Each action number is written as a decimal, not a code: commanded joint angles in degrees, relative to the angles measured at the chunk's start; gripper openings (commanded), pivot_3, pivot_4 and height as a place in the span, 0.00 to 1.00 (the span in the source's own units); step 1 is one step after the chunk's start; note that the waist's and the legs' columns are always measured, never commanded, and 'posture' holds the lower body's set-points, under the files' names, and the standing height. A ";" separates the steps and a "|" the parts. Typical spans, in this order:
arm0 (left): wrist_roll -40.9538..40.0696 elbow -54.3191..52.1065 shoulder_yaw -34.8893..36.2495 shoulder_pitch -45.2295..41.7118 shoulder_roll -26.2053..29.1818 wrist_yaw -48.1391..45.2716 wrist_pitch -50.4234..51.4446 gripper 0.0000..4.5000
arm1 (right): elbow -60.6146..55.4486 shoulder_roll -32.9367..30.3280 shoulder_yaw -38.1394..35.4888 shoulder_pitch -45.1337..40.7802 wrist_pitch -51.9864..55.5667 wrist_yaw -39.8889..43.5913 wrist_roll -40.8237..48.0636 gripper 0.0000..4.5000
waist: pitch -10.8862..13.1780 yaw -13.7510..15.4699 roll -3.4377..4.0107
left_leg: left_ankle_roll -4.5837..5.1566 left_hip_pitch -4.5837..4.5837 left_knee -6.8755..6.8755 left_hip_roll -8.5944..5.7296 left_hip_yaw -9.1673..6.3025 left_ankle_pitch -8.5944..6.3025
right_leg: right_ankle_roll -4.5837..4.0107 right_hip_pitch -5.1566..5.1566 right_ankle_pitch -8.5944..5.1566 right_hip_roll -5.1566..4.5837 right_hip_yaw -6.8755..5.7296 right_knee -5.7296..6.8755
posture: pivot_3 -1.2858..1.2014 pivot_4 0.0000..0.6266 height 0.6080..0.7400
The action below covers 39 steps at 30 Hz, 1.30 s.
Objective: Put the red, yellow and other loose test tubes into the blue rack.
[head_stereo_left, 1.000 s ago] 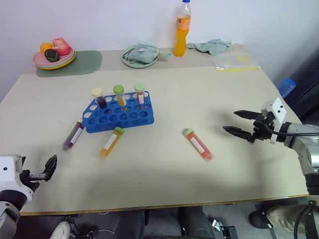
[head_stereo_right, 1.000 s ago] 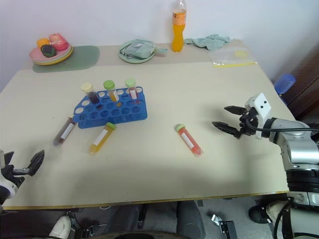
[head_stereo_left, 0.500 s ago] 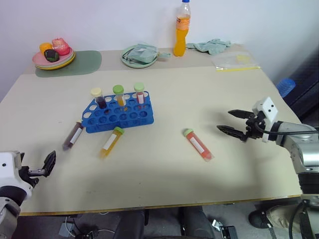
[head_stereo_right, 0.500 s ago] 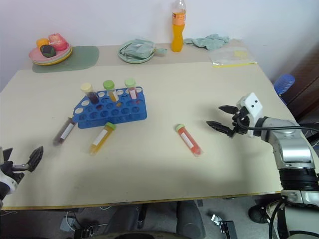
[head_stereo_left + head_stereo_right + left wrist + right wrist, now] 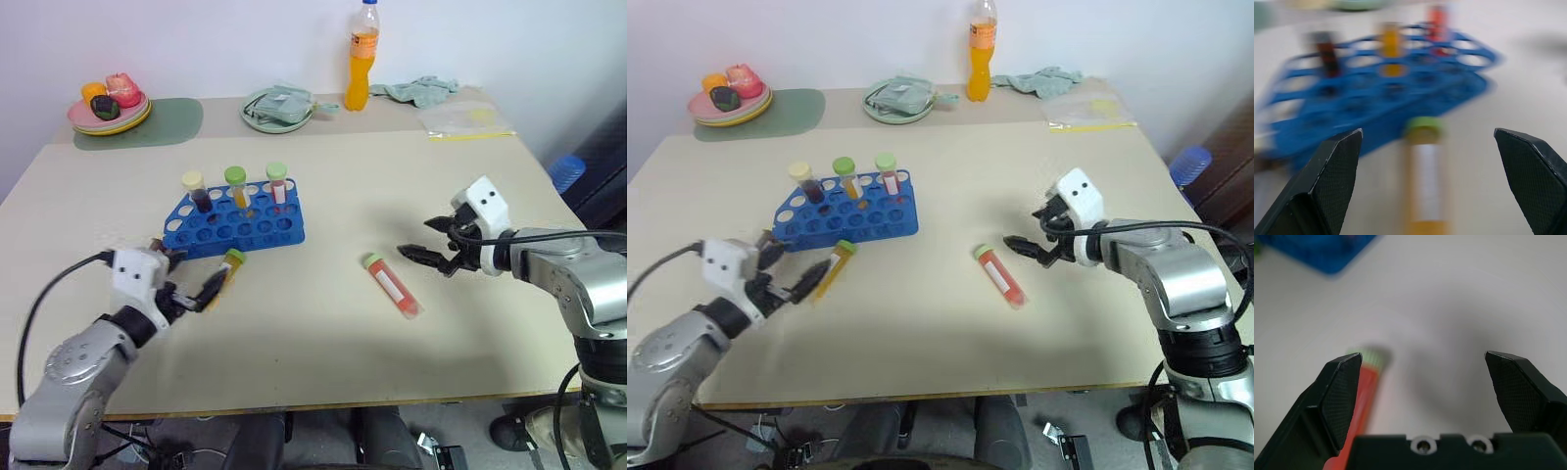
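Yellow tube (image 5: pixel 1422 181) between open left fingers (image 5: pixel 1332 166), seemingly untouched.

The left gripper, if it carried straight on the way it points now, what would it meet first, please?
Most likely the yellow-orange tube, which lies between the open fingers of the left gripper, cap end pointing away. Beyond that cap stands the blue rack. Depth is unclear, so the gap to the tube is uncertain.

From head height we look down over the desk (image 5: pixel 323 333) with both eyes; each wrist camera peers close between its claw's fingers.
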 commanded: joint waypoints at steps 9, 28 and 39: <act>5.97 -2.62 -17.49 -0.97 2.03 -9.38 -8.77 0.99 | 11.31 0.71 13.33 -18.09 19.88 -11.07 14.92 0.99 | 0.02 0.06 0.04 | 0.03 -0.07 -0.03 0.01 0.00 -0.01 | -0.02 -0.03 -0.01 -0.02 -0.01 -0.10 | 0.52 0.24 1.00; 10.65 -1.56 -19.29 6.53 -0.27 -7.85 -16.43 1.00 | 23.98 2.36 20.53 -26.47 19.88 -31.53 41.31 0.16 | 0.09 -0.95 0.16 | 0.06 -0.09 -0.06 0.00 -0.06 -0.03 | 0.14 -0.04 0.07 0.01 -0.05 -0.10 | 0.52 0.24 1.00; 4.93 3.53 -2.38 4.57 -7.09 1.94 -15.56 1.00 | 5.73 15.90 13.94 -6.43 -45.10 -18.99 4.54 0.16 | 0.09 -1.27 0.16 | 0.13 -0.04 0.02 -0.03 0.01 -0.06 | 0.26 -0.06 0.08 0.09 -0.08 0.05 | 0.52 0.24 1.00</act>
